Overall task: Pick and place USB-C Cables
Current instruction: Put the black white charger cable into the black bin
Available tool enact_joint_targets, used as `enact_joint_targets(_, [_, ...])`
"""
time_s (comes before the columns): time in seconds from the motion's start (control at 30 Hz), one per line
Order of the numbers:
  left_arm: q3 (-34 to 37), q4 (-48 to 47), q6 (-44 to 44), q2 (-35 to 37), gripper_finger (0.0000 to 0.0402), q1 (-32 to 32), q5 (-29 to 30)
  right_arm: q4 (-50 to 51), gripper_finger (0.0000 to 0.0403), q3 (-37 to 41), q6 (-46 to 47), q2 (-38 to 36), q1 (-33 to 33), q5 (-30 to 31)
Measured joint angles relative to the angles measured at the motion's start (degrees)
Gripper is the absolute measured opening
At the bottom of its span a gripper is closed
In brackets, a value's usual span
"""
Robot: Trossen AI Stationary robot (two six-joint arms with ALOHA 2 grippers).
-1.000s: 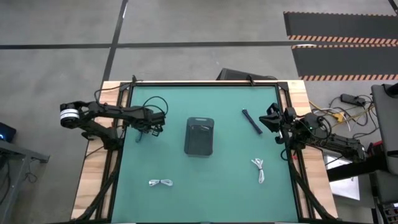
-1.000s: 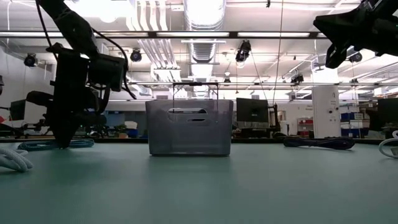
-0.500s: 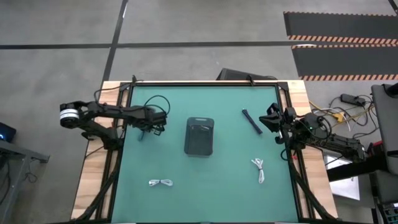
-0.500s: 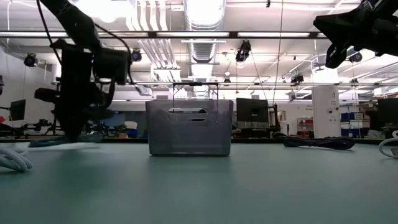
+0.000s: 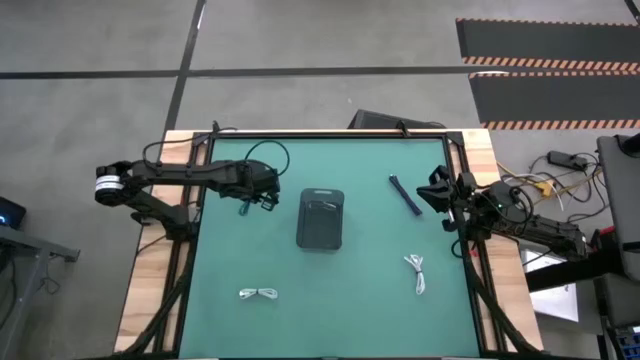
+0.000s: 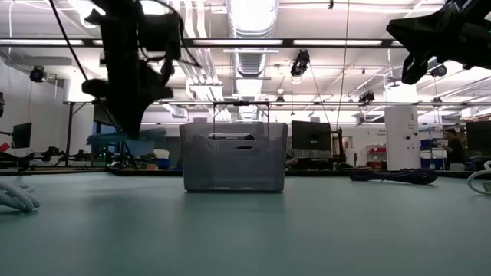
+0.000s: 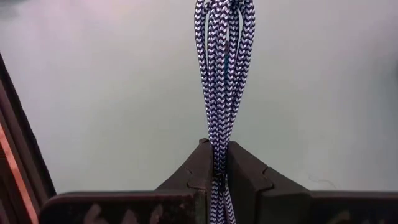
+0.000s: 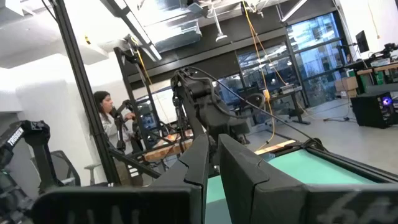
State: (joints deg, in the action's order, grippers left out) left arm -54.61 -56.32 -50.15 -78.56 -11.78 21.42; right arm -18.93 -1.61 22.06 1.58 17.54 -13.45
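Firmly pinched, the left gripper [image 7: 219, 163] holds a dark blue-and-white braided cable [image 7: 222, 74] above the table [image 5: 370, 290].

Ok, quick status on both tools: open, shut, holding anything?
Left tool: shut on a dark blue-and-white braided cable, lifted off the table.
Right tool: shut, holding nothing, raised at the table's right edge.

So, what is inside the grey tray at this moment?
From above, the grey tray shows only a dark floor, with no cable visible. In the low view its wall hides the bottom, so I cannot be sure.
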Motion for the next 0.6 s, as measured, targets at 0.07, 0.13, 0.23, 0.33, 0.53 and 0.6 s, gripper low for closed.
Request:
enact_joint_targets(0.07, [-2.2, -0.3, 0.1, 0.0, 0.0015, 1.3, 0.2, 0.0, 0.0027, 0.0, 0.0, 0.0, 0.0, 0.0])
enact_joint_targets(0.13, [-4.5, -0.3, 0.8, 0.0, 0.0015, 2.9, 0.2, 0.0, 0.0027, 0.0, 0.0, 0.0, 0.0, 0.0])
enact_joint_targets(0.23, [-8.0, -0.2, 1.3, 0.0, 0.0015, 5.3, 0.2, 0.0, 0.0027, 0.0, 0.0, 0.0, 0.0, 0.0])
enact_joint_targets(0.33, [-11.0, 0.0, 1.6, 0.0, 0.0015, 7.7, 0.2, 0.0, 0.0027, 0.0, 0.0, 0.0, 0.0, 0.0])
enact_joint_targets(0.53, [-16.5, 1.0, 2.6, -1.5, 0.0015, 12.1, 0.2, 0.0, 0.0027, 0.0, 0.0, 0.0, 0.0, 0.0])
enact_joint_targets(0.6, [-18.9, 1.9, 3.4, -3.4, 0.0015, 13.3, 0.2, 0.0, 0.0027, 0.0, 0.0, 0.0, 0.0, 0.0])
